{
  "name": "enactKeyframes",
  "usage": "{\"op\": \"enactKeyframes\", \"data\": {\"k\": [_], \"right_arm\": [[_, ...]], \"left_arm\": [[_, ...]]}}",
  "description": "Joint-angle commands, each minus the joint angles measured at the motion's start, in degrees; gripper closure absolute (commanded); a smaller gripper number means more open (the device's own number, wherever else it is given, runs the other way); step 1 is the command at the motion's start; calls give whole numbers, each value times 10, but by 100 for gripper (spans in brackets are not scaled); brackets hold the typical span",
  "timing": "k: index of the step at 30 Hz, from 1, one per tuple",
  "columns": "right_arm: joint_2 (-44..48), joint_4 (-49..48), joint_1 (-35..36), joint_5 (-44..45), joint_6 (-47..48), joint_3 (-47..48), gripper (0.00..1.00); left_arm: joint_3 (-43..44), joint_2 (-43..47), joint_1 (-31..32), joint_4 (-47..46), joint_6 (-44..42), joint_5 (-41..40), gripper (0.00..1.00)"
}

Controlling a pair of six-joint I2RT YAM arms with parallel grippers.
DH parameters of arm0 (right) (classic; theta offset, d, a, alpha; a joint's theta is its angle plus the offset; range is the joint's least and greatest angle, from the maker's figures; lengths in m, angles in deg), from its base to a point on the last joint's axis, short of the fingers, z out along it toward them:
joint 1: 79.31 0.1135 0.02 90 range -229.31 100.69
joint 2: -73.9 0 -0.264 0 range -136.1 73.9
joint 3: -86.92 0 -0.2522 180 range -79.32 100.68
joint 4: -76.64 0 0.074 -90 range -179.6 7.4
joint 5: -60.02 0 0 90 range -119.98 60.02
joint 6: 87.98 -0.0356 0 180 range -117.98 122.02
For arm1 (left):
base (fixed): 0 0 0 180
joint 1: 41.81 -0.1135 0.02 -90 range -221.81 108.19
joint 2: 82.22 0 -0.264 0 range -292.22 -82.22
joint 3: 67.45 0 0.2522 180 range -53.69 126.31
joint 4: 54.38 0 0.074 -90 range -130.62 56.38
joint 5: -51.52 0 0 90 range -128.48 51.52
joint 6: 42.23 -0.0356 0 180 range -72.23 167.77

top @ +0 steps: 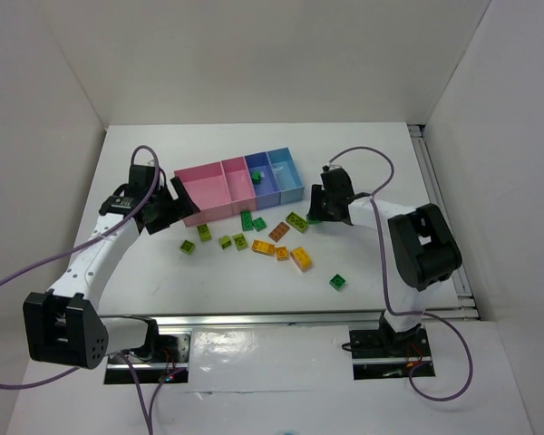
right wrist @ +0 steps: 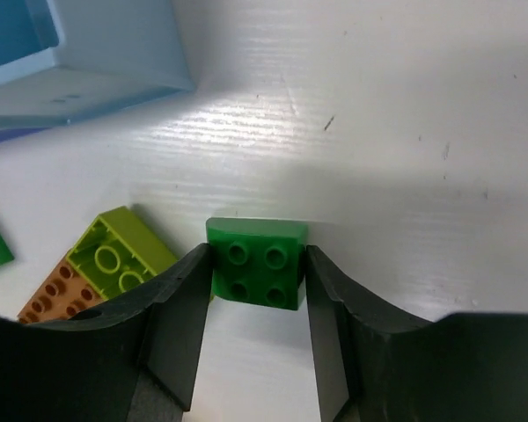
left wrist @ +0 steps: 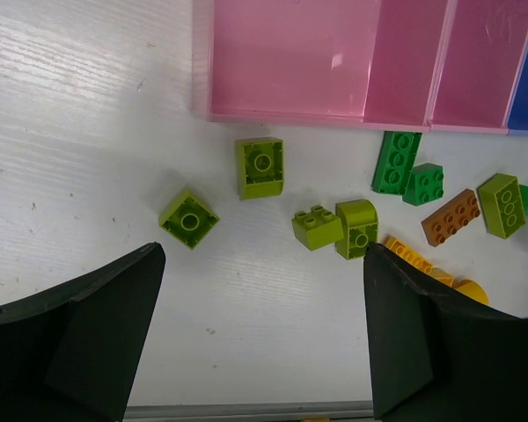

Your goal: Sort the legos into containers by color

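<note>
The containers are a joined row: two pink bins (top: 208,190), a darker blue bin (top: 264,188) with a dark green brick (top: 257,174) in it, and a light blue bin (top: 288,173). Legos lie scattered in front of them. My right gripper (top: 315,215) is shut on a dark green four-stud brick (right wrist: 255,272), low at the table just right of the light blue bin (right wrist: 114,53). My left gripper (left wrist: 264,264) is open and empty, above bare table near lime bricks (left wrist: 260,167) (left wrist: 188,219) and in front of the pink bin (left wrist: 290,61).
Near the left gripper lie two more lime bricks (left wrist: 318,228), dark green bricks (left wrist: 396,161), a brown-orange brick (left wrist: 450,217) and a yellow-orange one (left wrist: 414,258). A lime brick (right wrist: 119,255) lies beside the right fingers. A lone dark green brick (top: 338,282) lies near the front.
</note>
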Motion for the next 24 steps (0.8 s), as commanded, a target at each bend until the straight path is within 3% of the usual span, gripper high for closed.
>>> {"op": "enactKeyframes", "data": {"k": [1, 6, 8, 10, 14, 17, 19, 20, 24], "right_arm": [[54, 15, -1, 0, -22, -7, 50], [76, 41, -1, -6, -30, -13, 21], [76, 51, -1, 3, -30, -6, 20], [76, 71, -1, 32, -17, 0, 25], [76, 107, -1, 63, 21, 13, 49], [76, 141, -1, 77, 14, 6, 49], [94, 133, -1, 69, 14, -20, 44], [94, 126, -1, 60, 14, -34, 35], [65, 120, 4, 43, 34, -10, 20]], "left_arm": [[-3, -4, -3, -17, -14, 13, 6], [-3, -4, 2, -17, -14, 13, 6], [-3, -4, 2, -17, -14, 20, 6], [3, 1, 2, -17, -14, 20, 6], [3, 13, 2, -17, -20, 14, 6], [3, 13, 2, -12, -20, 14, 6], [3, 18, 2, -12, -20, 14, 6], [3, 18, 2, -12, -20, 14, 6], [3, 12, 7, -12, -14, 14, 6]]}}
